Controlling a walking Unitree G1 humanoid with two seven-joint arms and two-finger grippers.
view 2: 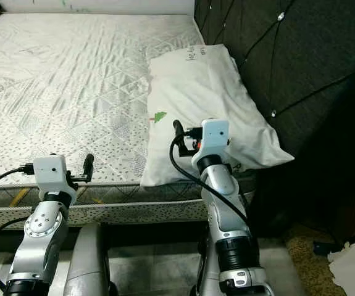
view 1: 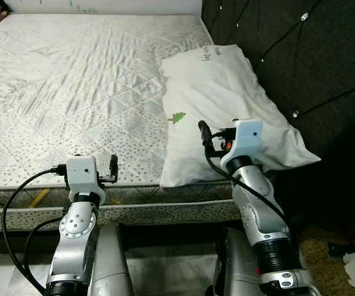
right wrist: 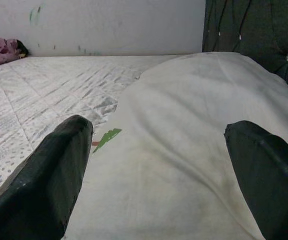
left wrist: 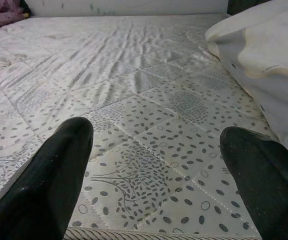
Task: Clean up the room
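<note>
We're looking down at a bare mattress (view 1: 72, 80), quilted in diamonds, with a pale sheen across most of it and a dotted leaf print along the near edge. A striped band runs along its front side. On the right side of it, up against the dark tufted headboard (view 1: 300, 55), lies a white pillow (view 1: 226, 105), lengthwise, with a small green mark near its left edge and some writing at its far end. Its near corner hangs a little past the mattress edge. At the far left corner we catch a purple cloth (right wrist: 1, 50), bunched up on the mattress near the wall. Below the bed we see a pale tiled floor (view 2: 146, 265).
</note>
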